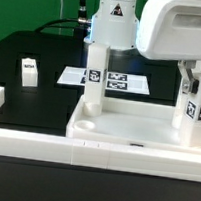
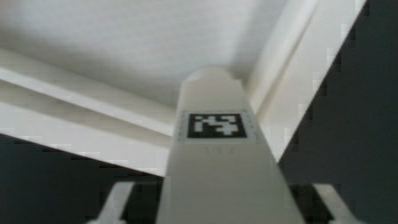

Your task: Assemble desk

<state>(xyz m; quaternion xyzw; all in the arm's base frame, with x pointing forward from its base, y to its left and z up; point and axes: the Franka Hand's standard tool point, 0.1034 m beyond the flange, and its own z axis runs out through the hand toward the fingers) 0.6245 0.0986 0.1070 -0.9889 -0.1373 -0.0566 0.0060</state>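
The tabletop (image 1: 115, 130) is being seen in the lower right of the exterior view, a white tray with a raised rim, lying on the black table (image 1: 33, 51) just behind the long white border wall (image 1: 44, 143) that is running across the bottom of the frame.

Three legs are being shown upright on it. One leg (image 1: 94, 76) is standing at the tray's corner toward the exterior view's left, near the centre of the frame, with a tag on its face. Another leg (image 1: 197, 104) is standing at the right edge of the frame, also tagged, directly beneath the arm's white body. The gripper (image 1: 199, 71) is being seen at this leg's upper end, with dark fingers (image 1: 185, 75) lying beside it.

In the wrist view this leg (image 2: 219, 140) is filling the centre of the frame, running up between the two pale finger pads at the bottom corners. Whether the jaws are pressing on it or standing just clear cannot be told from either view.

A small white block is sitting apart on the table at the left of the exterior view. The marker board (image 1: 126, 82) is being shown flat behind the tray, at mid-frame.
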